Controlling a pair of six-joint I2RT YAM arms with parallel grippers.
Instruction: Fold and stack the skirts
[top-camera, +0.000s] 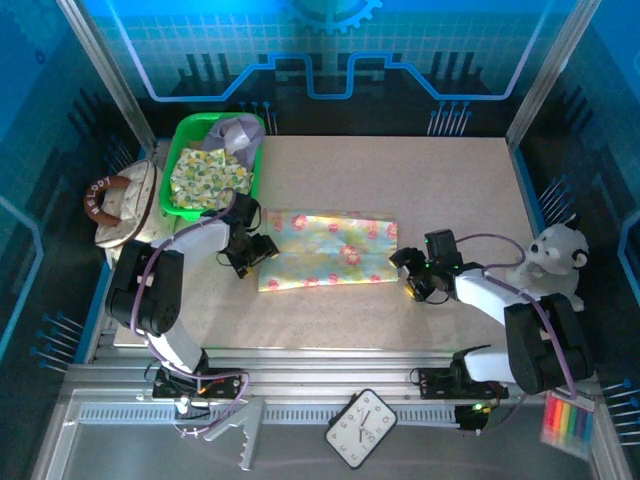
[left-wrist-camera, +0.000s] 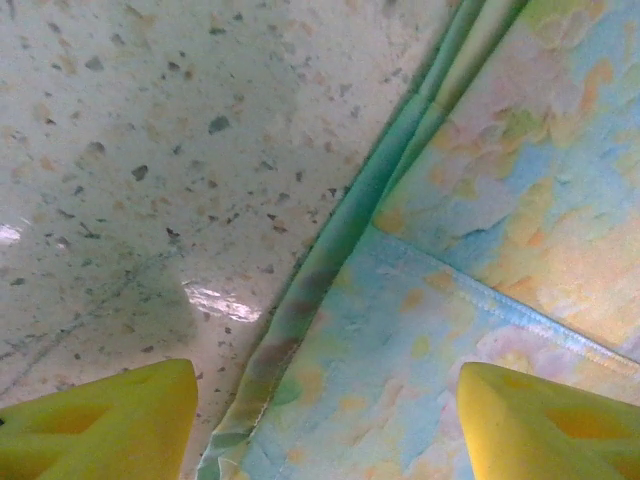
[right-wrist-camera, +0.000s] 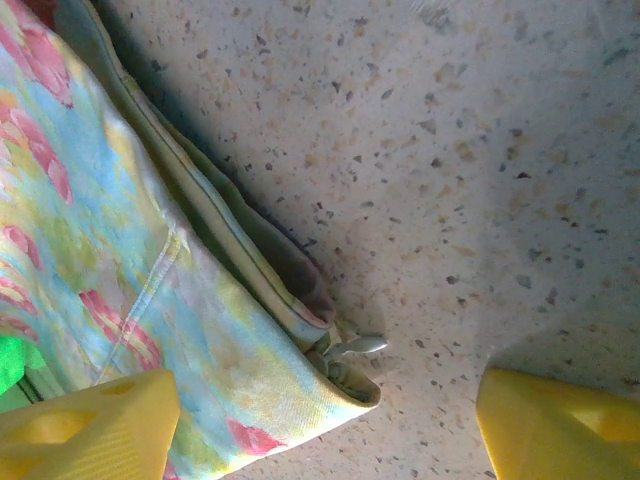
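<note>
Now: both ends straddled

Pastel floral cloth skirt lies flat just beside green plastic basket. Left gripper spread over basket-side hem; right gripper spread at far corner. Judged light, limp: pinch thick hem edges.

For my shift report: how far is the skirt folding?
Done: the floral skirt lies flat on the table, apparently folded. In hand: left gripper and right gripper stand open at its ends. To do: the leafy skirt and lavender skirt wait in the green basket; no stack yet.
</note>
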